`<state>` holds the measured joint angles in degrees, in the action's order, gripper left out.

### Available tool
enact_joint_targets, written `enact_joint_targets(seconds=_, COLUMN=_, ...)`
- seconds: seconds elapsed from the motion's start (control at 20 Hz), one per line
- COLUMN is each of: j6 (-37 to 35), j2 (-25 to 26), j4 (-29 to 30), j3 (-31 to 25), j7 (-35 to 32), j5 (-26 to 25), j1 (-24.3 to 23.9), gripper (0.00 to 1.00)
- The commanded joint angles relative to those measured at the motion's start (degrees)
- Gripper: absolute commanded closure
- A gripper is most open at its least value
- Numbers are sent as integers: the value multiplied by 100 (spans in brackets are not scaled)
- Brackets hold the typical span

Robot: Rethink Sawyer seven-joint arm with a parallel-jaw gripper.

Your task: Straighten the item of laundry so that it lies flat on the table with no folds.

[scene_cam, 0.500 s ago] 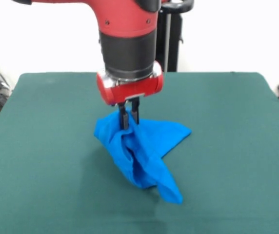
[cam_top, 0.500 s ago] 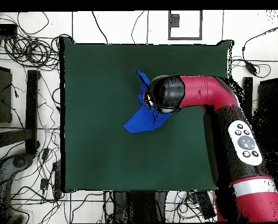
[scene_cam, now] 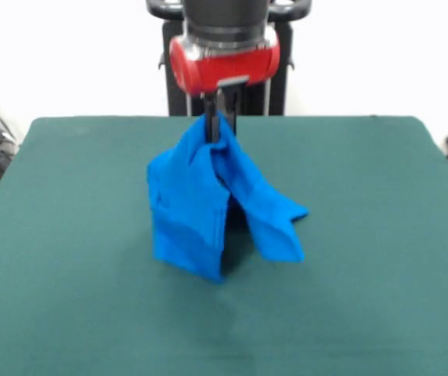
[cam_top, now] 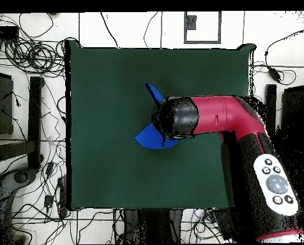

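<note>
**Shirt hoisted by a pinch, hem barely on the felt**

While our gripper (scene_cam: 219,117) hangs high over the middle of the table (scene_cam: 381,235), its fingers are clamped on a bunched peak of the item of laundry (scene_cam: 200,207), which drapes down from them in long vertical folds. We judge that only the lowest edges touch the green cloth, though the front view does not settle it. From overhead, the arm hides most of the shirt; blue corners poke out beside the wrist.

We read the fabric as light and limp: it collapses under its own weight, holds no shape, and will follow wherever we drag it. A mid-body pinch like this one gathers cloth instead of spreading it. Better holds, in our judgement, are a hem corner or a shoulder seam, where pulling outward draws folds open.
</note>
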<state>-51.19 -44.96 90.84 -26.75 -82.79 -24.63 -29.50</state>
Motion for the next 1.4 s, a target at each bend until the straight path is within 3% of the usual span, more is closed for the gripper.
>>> enact_joint_targets(seconds=0.05, j6=-77, j2=-588, j4=1114, j3=13, j7=-616, j5=437, j1=233, gripper=100)
enact_joint_targets(seconds=0.35, j6=352, j2=-701, j4=1512, j3=97, j7=-718, j5=440, j1=249, gripper=100)
enact_joint_targets(seconds=0.95, j6=474, j2=-569, j4=1402, j3=327, j7=-902, j5=396, j1=538, gripper=100)
enact_joint_targets(seconds=1.4, j6=479, j2=-1048, j4=1792, j3=329, j7=-806, j5=551, j1=622, gripper=100)
